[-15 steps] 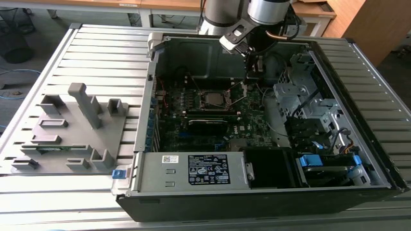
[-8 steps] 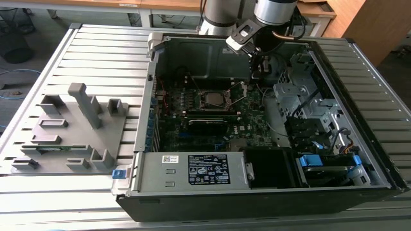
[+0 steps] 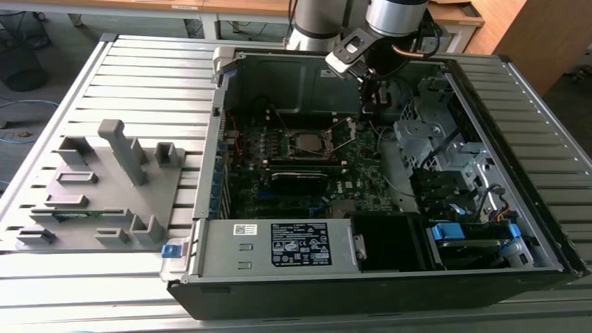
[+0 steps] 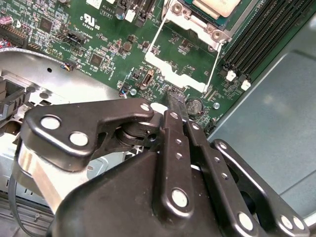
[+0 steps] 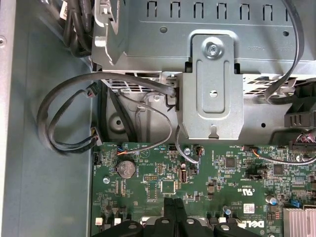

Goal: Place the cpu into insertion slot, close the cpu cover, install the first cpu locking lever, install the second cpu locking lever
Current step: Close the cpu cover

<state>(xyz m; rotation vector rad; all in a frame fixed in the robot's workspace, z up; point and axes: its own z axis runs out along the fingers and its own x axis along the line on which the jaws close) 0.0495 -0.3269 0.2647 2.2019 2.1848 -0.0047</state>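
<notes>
The cpu (image 3: 306, 143) lies flat in the insertion slot (image 3: 288, 148) at the middle of the green motherboard; in the second wrist view the cpu (image 4: 217, 6) shows its pale metallic top inside the slot's silvery rim (image 4: 180, 11). The cpu cover (image 4: 173, 73) stands swung open away from the slot, and the board shows through its window. Two thin wire levers (image 4: 216, 59) stand raised beside it. My gripper (image 3: 375, 104) hangs over the board just beyond the cover's free edge. Its black fingertips (image 4: 177, 101) press together with nothing between them, as the first wrist view's gripper (image 5: 174, 203) also shows.
The open computer case (image 3: 213, 139) lies on a slatted table. A grey drive cage (image 5: 212, 89) and looping cables (image 5: 69, 118) sit to the right of the gripper in the exterior view. A coin battery (image 4: 195, 105) is near the fingertips. A grey fixture (image 3: 102, 187) lies at the exterior view's left.
</notes>
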